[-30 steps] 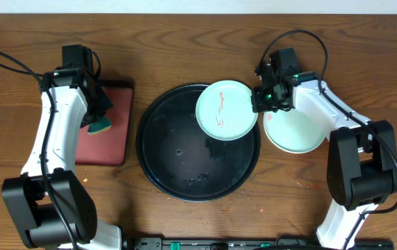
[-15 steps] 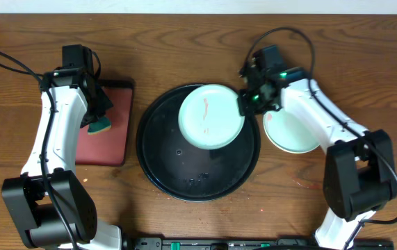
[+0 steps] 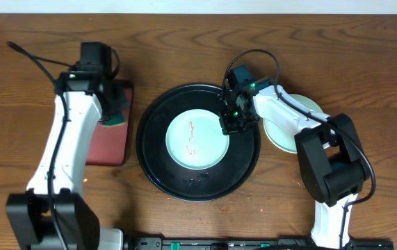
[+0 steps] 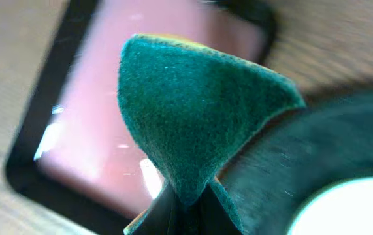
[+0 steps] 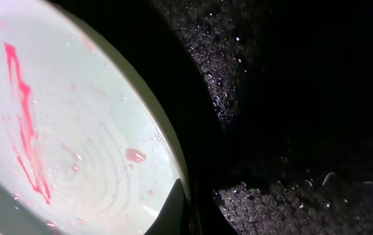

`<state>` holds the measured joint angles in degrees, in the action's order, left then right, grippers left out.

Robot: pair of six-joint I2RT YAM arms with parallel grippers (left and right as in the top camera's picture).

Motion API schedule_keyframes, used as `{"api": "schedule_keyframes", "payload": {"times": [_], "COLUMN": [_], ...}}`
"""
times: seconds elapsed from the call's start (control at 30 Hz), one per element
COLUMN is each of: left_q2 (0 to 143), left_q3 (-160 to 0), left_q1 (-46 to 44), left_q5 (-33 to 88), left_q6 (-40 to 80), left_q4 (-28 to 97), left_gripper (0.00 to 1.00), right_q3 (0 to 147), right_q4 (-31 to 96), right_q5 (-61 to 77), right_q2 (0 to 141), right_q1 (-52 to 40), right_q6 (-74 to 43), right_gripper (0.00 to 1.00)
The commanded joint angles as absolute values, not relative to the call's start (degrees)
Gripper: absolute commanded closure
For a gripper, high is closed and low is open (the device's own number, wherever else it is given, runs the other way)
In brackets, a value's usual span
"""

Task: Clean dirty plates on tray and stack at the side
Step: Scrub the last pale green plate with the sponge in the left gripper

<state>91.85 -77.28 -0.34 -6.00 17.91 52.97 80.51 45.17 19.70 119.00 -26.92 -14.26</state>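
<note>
A mint plate (image 3: 197,139) with a thin red smear lies flat in the middle of the black tray (image 3: 156,167). My right gripper (image 3: 231,122) is shut on the plate's right rim. In the right wrist view the smeared plate (image 5: 75,130) fills the left side, and my gripper (image 5: 187,212) pinches its edge over the wet tray floor (image 5: 291,98). A second mint plate (image 3: 297,135) lies on the table to the right of the tray, partly under my right arm. No yellow plate is in view. My left gripper (image 3: 112,111) is shut on a green sponge (image 4: 193,117).
The left gripper hangs over the right edge of a maroon rectangular tray (image 3: 104,142), which also shows in the left wrist view (image 4: 108,124). The black tray's rim (image 4: 317,150) is close to the sponge's right. Water droplets lie on the black tray's floor.
My right gripper has carried the smeared plate left and down from the tray's upper right rim to the tray's middle. My left arm has moved right with the sponge toward the black tray.
</note>
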Motion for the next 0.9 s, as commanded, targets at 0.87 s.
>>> {"api": "schedule_keyframes", "payload": {"times": [0.87], "left_q2": [108.0], "left_q3": [-75.2], "left_q1": [-24.1], "left_q5": [5.6], "left_q6": [31.2], "left_q4": [50.7], "left_gripper": [0.93], "right_q3": [81.2], "right_q4": [42.2], "right_q5": [20.0], "right_q2": [121.9], "right_q1": [-27.1], "right_q6": [-16.7], "right_gripper": [0.99]}}
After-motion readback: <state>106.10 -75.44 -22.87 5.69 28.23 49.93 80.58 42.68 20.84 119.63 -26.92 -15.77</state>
